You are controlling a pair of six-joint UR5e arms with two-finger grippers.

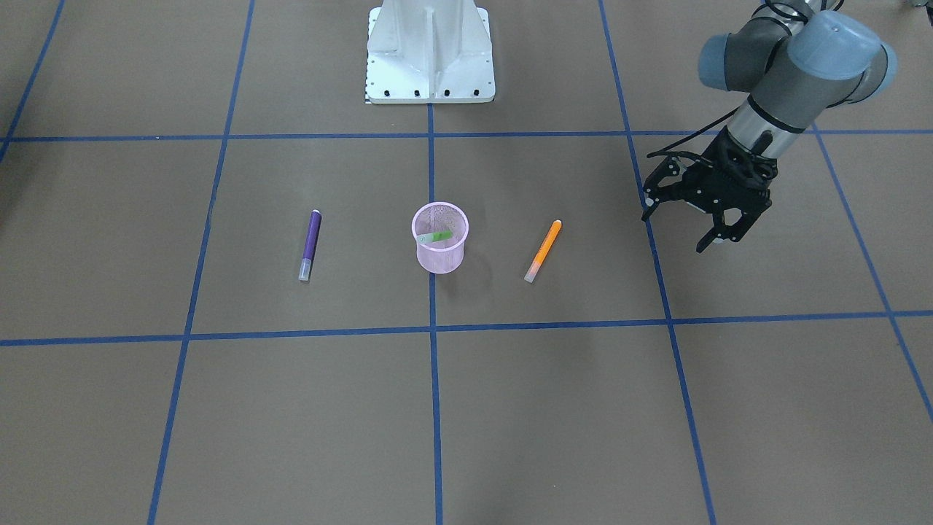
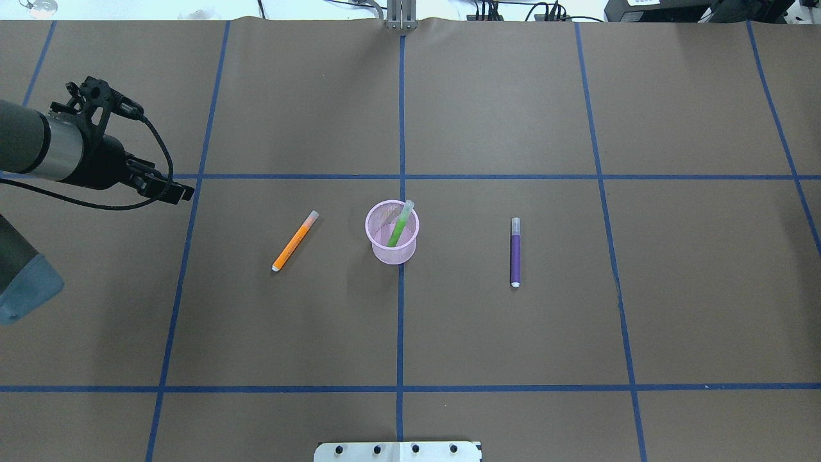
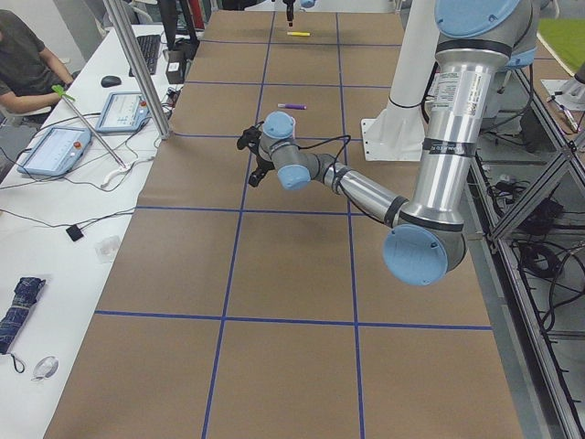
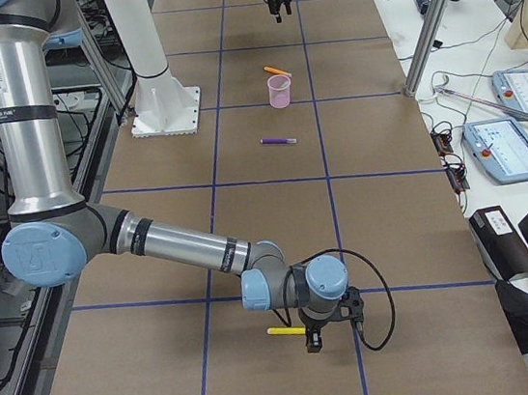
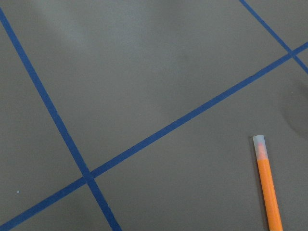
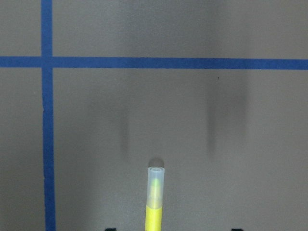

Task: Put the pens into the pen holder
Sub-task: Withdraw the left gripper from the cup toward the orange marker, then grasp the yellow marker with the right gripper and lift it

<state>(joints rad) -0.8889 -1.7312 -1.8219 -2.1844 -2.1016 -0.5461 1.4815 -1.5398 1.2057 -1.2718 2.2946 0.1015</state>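
My right gripper [image 4: 312, 337], spread wide, flanks the yellow pen [image 6: 154, 202], well apart from the pen holder [image 4: 280, 93]. Its cap points to 12 o'clock and its body is cut off at 6. My left gripper [image 1: 674, 232] gapes empty.

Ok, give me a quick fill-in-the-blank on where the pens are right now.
The pen leaning inside the pen holder is ___.
The orange pen lies flat on the robot's ___ side of the holder.
The left hand is ___ and holds nothing.
Missing words: green, left, open.
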